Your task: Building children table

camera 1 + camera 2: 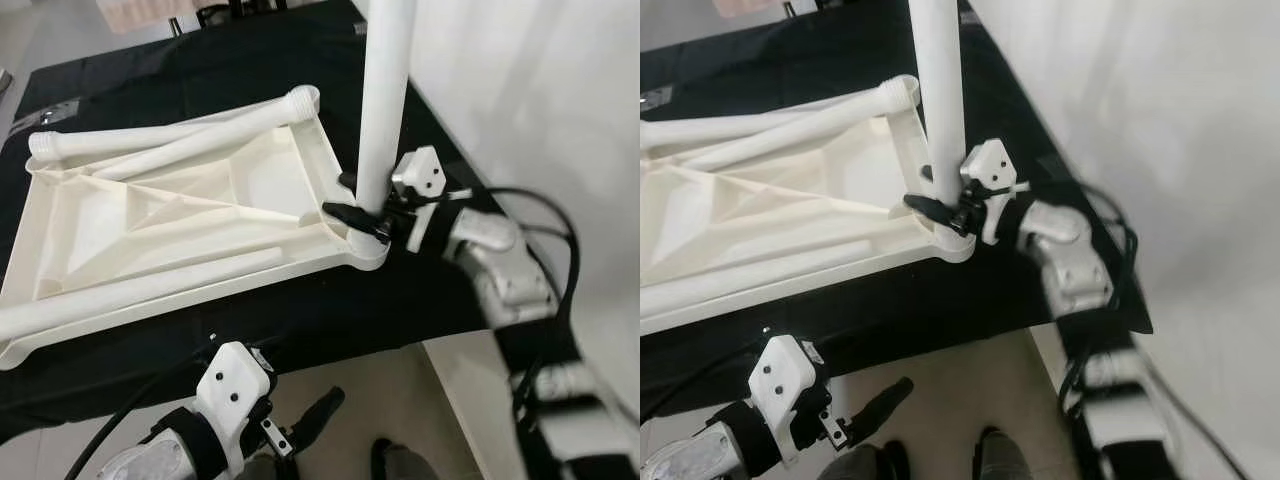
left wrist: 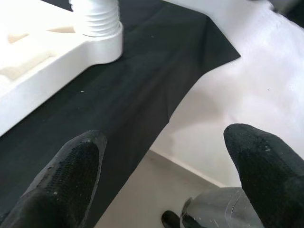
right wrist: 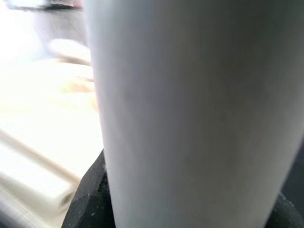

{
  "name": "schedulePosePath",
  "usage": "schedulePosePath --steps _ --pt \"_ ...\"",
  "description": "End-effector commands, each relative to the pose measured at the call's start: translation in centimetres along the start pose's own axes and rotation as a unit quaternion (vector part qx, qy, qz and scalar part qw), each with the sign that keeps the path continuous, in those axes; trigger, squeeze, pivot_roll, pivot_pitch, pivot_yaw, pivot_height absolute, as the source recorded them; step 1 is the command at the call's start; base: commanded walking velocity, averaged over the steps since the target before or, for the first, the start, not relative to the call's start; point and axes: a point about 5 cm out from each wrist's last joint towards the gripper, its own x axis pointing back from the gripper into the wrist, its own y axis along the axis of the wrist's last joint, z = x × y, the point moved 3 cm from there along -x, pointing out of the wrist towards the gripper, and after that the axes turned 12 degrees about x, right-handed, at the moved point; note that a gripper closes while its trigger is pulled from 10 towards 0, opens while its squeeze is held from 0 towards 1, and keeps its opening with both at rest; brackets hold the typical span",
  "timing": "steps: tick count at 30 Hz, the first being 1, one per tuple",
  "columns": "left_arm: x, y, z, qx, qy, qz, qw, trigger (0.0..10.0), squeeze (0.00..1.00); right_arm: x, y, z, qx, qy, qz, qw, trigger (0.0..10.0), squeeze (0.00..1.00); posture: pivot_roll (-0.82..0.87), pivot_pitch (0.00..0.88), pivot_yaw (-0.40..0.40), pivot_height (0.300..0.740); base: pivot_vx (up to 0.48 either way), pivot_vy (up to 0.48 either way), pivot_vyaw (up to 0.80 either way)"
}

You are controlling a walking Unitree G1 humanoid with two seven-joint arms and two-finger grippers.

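Nearest, the left gripper [image 1: 305,425] hangs with fingers spread and empty, while the right gripper [image 1: 362,215] has its fingers clenched on an upright leg [image 1: 385,100] in the upturned table's [image 1: 170,215] corner socket; three legs [image 1: 150,285] apparently remain loose beyond.

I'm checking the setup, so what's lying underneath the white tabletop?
A black cloth lies spread under the tabletop, showing around its edges. The cloth covers whatever is beneath it.
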Motion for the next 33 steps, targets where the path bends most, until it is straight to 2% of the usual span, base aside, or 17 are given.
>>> schedulePosePath --steps 1,3,6,11,13,15,19,21,22,23,26,28,29,31,33 --pt "0.2 -0.6 0.0 0.005 0.005 0.01 1.0 10.0 0.0 3.1 -6.3 0.7 -0.024 -0.055 0.175 0.983 10.0 0.0 0.0 0.289 0.04 0.74 0.0 0.0 0.0" --pt "0.2 -0.6 0.0 0.005 0.005 0.01 1.0 10.0 0.0 3.1 -6.3 0.7 -0.024 -0.055 0.175 0.983 10.0 0.0 0.0 0.289 0.04 0.74 0.0 0.0 0.0" --pt "0.1 -0.7 0.3 0.002 0.006 0.013 1.0 10.0 0.0 3.6 -4.7 2.5 -0.059 -0.123 0.146 0.98 10.0 0.0 -0.01 0.268 0.061 0.74 0.0 0.0 0.0" --pt "0.0 -0.8 0.6 -0.003 0.003 0.016 1.0 10.0 0.0 3.4 -4.2 3.5 -0.091 -0.149 0.127 0.976 10.0 0.0 -0.02 0.258 0.063 0.74 0.0 0.0 0.0" --pt "0.0 -0.8 0.6 -0.003 0.003 0.016 1.0 10.0 0.0 3.4 -4.2 3.5 -0.091 -0.149 0.127 0.976 10.0 0.0 -0.02 0.258 0.063 0.74 0.0 0.0 0.0" --pt "-0.1 -0.8 0.8 -0.006 0.007 0.016 1.0 10.0 0.0 3.9 -3.8 3.6 -0.121 -0.176 0.126 0.969 10.0 0.0 -0.01 0.255 0.063 0.74 0.0 0.0 0.0" --pt "-0.1 -0.8 1.1 -0.01 0.012 0.015 1.0 10.0 0.0 4.4 -3.3 3.7 -0.141 -0.182 0.127 0.965 10.0 0.0 -0.02 0.254 0.067 0.74 0.0 0.0 0.0" --pt "-0.2 -0.8 1.2 -0.015 0.012 0.015 1.0 10.0 0.0 4.9 -2.4 3.7 -0.144 -0.15 0.098 0.973 10.0 0.0 -0.02 0.252 0.073 0.74 0.0 0.0 0.0" --pt "-0.2 -0.8 1.2 -0.015 0.012 0.015 1.0 10.0 0.0 4.9 -2.4 3.7 -0.144 -0.15 0.098 0.973 10.0 0.0 -0.02 0.252 0.073 0.74 0.0 0.0 0.0" --pt "-0.1 -0.8 1.3 -0.018 0.012 0.016 1.0 10.0 0.0 5.3 -1.9 3.7 -0.13 -0.12 0.072 0.982 10.0 0.0 -0.03 0.253 0.078 0.74 0.0 0.0 0.0" --pt "-0.1 -0.8 1.3 -0.018 0.012 0.016 1.0 10.0 0.0 5.3 -1.9 3.7 -0.13 -0.12 0.072 0.982 10.0 0.0 -0.03 0.253 0.078 0.74 0.0 0.0 0.0" --pt "-0.1 -0.8 1.5 -0.02 0.011 0.017 1.0 10.0 0.0 5.9 -1.7 4.3 -0.111 -0.062 0.048 0.991 10.0 0.0 -0.03 0.255 0.082 0.74 0.0 0.0 0.0" --pt "-0.1 -0.8 1.5 -0.02 0.011 0.017 1.0 10.0 0.0 5.9 -1.7 4.3 -0.111 -0.062 0.048 0.991 10.0 0.0 -0.03 0.255 0.082 0.74 0.0 0.0 0.0" --pt "-0.1 -0.8 1.6 -0.022 0.01 0.018 1.0 10.0 0.0 6.8 -2.4 4.6 -0.074 -0.012 0.032 0.997 10.0 0.0 -0.03 0.258 0.086 0.74 0.0 0.0 0.0" --pt "-0.1 -0.8 1.6 -0.022 0.009 0.018 1.0 10.0 0.0 7.1 -2.7 4.7 -0.066 -0.002 0.031 0.997 10.0 0.0 -0.03 0.258 0.086 0.74 0.0 0.0 0.0"
